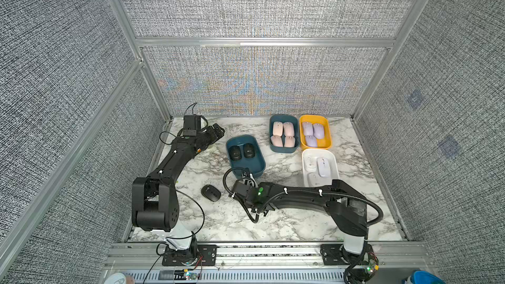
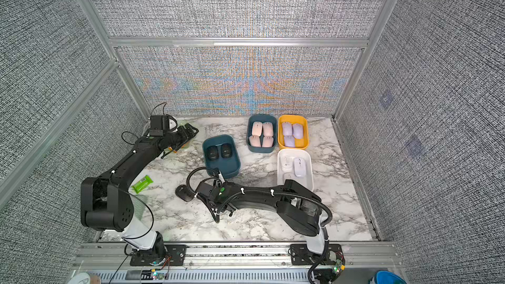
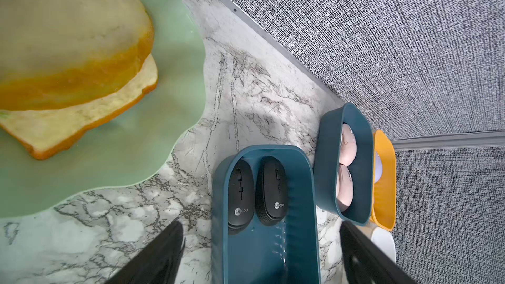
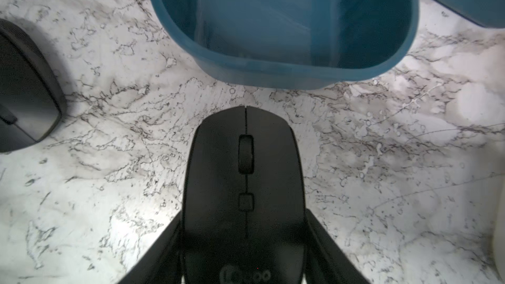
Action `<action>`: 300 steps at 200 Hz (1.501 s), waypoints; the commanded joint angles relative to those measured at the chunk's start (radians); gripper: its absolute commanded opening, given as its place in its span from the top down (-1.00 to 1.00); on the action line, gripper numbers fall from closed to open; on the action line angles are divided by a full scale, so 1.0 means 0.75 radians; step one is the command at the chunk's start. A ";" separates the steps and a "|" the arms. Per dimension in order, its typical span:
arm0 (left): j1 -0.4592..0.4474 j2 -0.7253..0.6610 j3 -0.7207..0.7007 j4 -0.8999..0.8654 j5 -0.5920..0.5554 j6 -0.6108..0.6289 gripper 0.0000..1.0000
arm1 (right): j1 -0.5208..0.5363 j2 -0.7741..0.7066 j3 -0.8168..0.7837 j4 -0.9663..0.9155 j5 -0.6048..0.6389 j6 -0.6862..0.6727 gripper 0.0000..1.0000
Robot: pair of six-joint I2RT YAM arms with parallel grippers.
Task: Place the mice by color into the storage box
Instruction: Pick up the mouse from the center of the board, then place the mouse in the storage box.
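Observation:
My right gripper [image 4: 243, 228] is shut on a black mouse [image 4: 243, 165], one finger against each side, just before the near end of a teal box [image 4: 273, 72]. That box [image 1: 252, 169] holds two black mice [image 1: 241, 152]. Another black mouse [image 1: 211, 193] lies loose on the marble to the left of the right wrist [image 1: 246, 187]. Pale pink mice [image 1: 282, 135] fill a second teal box, lilac mice [image 1: 311, 132] a yellow box, white mice [image 1: 317, 166] a white box. My left gripper [image 1: 216, 132] stands open and empty at the back left.
Under the left arm sits a green plate [image 3: 136, 159] bearing an orange-yellow bread loaf [image 3: 68, 50]. A green snack packet [image 2: 142, 184] lies near the left arm's elbow. Grey walls with metal rails enclose the table on three sides.

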 commanded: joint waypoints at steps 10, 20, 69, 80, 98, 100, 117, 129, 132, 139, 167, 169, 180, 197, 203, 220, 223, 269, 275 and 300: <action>-0.002 -0.006 0.011 0.015 -0.007 0.014 -0.81 | 0.003 -0.055 -0.016 0.039 0.014 -0.050 -0.22; -0.002 -0.003 0.014 0.012 -0.005 0.014 -0.81 | 0.003 -0.065 -0.012 0.031 0.022 -0.056 -0.21; -0.003 -0.001 0.017 0.007 -0.007 0.016 -0.81 | 0.001 -0.133 -0.016 0.062 0.026 -0.101 -0.21; -0.004 -0.002 0.018 0.004 -0.015 0.018 -0.81 | -0.001 -0.143 -0.013 0.065 0.023 -0.111 -0.21; -0.003 0.000 0.019 0.005 -0.009 0.018 -0.81 | -0.005 -0.152 -0.006 0.066 0.033 -0.126 -0.21; -0.003 0.000 0.018 0.005 -0.008 0.018 -0.81 | -0.006 -0.155 -0.006 0.065 0.034 -0.127 -0.21; -0.004 0.002 0.019 0.003 -0.005 0.018 -0.81 | -0.015 -0.170 -0.004 0.059 0.042 -0.136 -0.21; -0.004 0.001 0.020 0.004 -0.009 0.018 -0.81 | -0.023 -0.186 -0.007 0.062 0.043 -0.148 -0.21; -0.003 0.001 0.020 0.004 -0.009 0.018 -0.81 | -0.024 -0.190 -0.007 0.062 0.046 -0.152 -0.21; -0.003 0.002 0.020 0.003 -0.007 0.018 -0.81 | -0.027 -0.198 -0.007 0.060 0.054 -0.159 -0.21; -0.004 0.006 0.022 0.002 -0.004 0.020 -0.81 | -0.057 -0.227 -0.003 0.061 0.065 -0.194 -0.21; -0.004 0.007 0.022 0.002 -0.005 0.020 -0.81 | -0.059 -0.229 -0.003 0.059 0.065 -0.197 -0.21; -0.004 0.006 0.022 0.001 -0.005 0.020 -0.81 | -0.075 -0.239 0.001 0.066 0.069 -0.223 -0.21; -0.005 0.008 0.026 -0.001 -0.001 0.020 -0.82 | -0.109 -0.244 0.015 0.073 0.064 -0.268 -0.21; -0.003 0.007 0.027 -0.003 -0.002 0.023 -0.81 | -0.126 -0.237 0.024 0.071 0.058 -0.285 -0.21; -0.003 0.004 0.028 -0.004 -0.007 0.025 -0.81 | -0.182 -0.210 0.059 0.067 0.008 -0.342 -0.21; -0.004 0.003 0.030 -0.004 -0.007 0.025 -0.81 | -0.191 -0.203 0.066 0.066 -0.003 -0.352 -0.21; -0.003 0.010 0.038 -0.016 -0.017 0.029 -0.81 | -0.308 -0.039 0.183 0.077 -0.161 -0.455 -0.21; -0.004 0.009 0.040 -0.019 -0.017 0.030 -0.81 | -0.314 -0.009 0.206 0.082 -0.173 -0.469 -0.21; -0.001 -0.003 0.038 -0.027 -0.064 0.039 -0.81 | -0.332 0.117 0.325 0.068 -0.241 -0.494 -0.21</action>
